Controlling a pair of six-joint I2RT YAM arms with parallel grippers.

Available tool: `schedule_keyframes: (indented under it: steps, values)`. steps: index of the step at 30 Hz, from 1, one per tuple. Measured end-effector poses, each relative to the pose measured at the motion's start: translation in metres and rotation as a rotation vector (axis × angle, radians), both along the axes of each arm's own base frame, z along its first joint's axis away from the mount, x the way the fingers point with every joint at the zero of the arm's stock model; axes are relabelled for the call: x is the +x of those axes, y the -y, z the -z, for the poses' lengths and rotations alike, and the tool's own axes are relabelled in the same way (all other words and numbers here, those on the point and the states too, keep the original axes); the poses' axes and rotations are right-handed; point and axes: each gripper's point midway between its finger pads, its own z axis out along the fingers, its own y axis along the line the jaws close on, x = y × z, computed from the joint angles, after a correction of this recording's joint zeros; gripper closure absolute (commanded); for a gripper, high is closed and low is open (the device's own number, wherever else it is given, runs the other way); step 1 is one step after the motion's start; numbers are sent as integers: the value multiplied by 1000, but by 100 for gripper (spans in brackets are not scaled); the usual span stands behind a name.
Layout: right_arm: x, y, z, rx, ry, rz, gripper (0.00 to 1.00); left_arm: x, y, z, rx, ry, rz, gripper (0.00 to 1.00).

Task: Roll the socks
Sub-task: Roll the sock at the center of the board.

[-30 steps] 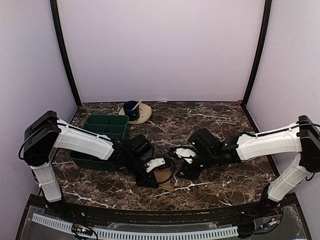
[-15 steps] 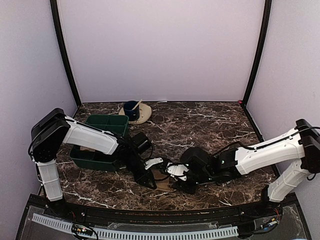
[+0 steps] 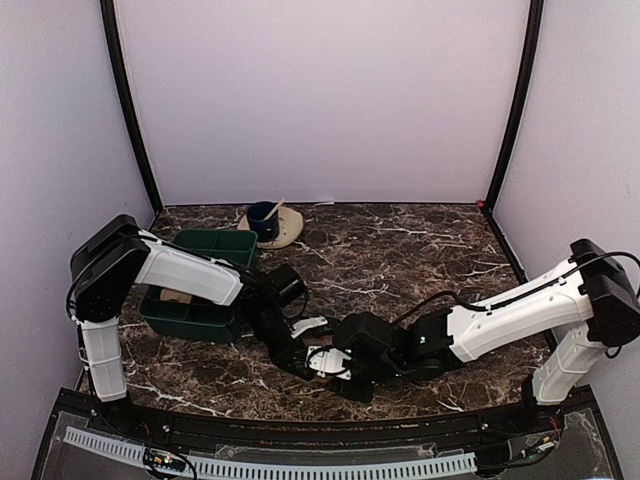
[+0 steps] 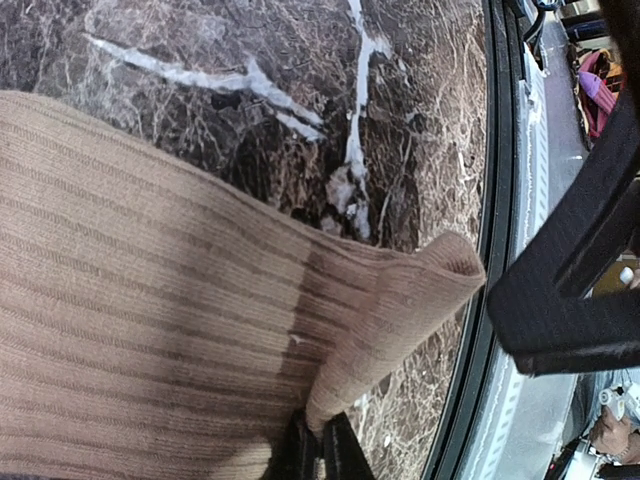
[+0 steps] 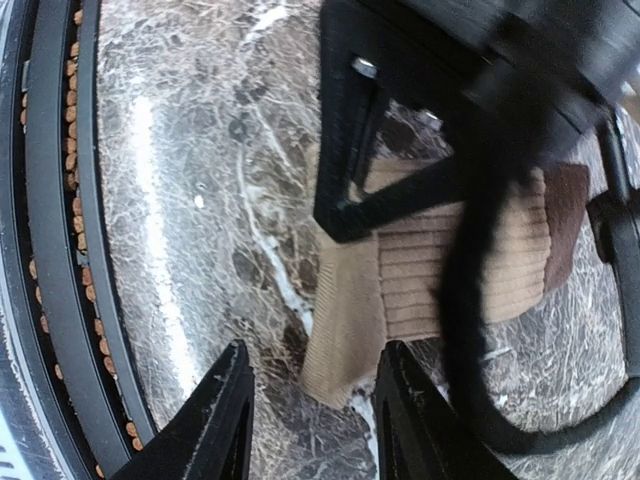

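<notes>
One tan ribbed sock [image 4: 150, 300] lies flat on the marble near the table's front edge. My left gripper [image 4: 318, 445] is shut on its folded edge, which is lifted a little off the table. In the right wrist view the sock's cuff end [image 5: 345, 330] lies between my right gripper's [image 5: 312, 400] open fingers [image 5: 215, 420], and its dark red patch [image 5: 570, 215] is at the far end. In the top view the left gripper [image 3: 303, 352] and right gripper [image 3: 335, 362] meet over the sock and hide most of it. A tan piece [image 3: 175, 297] shows in the green bin; I cannot tell what it is.
A green divided bin [image 3: 210, 250] stands at the left beside the left arm. A beige saucer [image 3: 288, 228] with a blue cup [image 3: 263, 215] stands at the back. The table's black front rail [image 5: 55, 250] runs close to the sock. A black finger of the right gripper [image 4: 560, 300] is close beside the sock.
The right arm has swung left and toward the front edge, bringing its open gripper up to the sock. The left gripper has stayed on the sock, shifting slightly.
</notes>
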Motion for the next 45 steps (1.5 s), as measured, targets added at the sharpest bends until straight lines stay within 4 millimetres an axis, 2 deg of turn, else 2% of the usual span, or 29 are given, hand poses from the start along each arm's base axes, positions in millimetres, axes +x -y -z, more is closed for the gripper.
schedule_keyframes:
  steps: [8,20,30,45]
  values:
    - [-10,-10,3,-13,12,-49,63,-1,-1,0,-6,-35,6,97]
    - [-10,-11,23,-66,16,-69,64,-2,-1,0,-8,-75,15,97]
    - [-5,-9,32,-99,39,-69,64,-2,-1,0,-9,-95,19,97]
    - [13,-4,34,-107,38,-43,64,-3,-1,1,-5,-111,19,97]
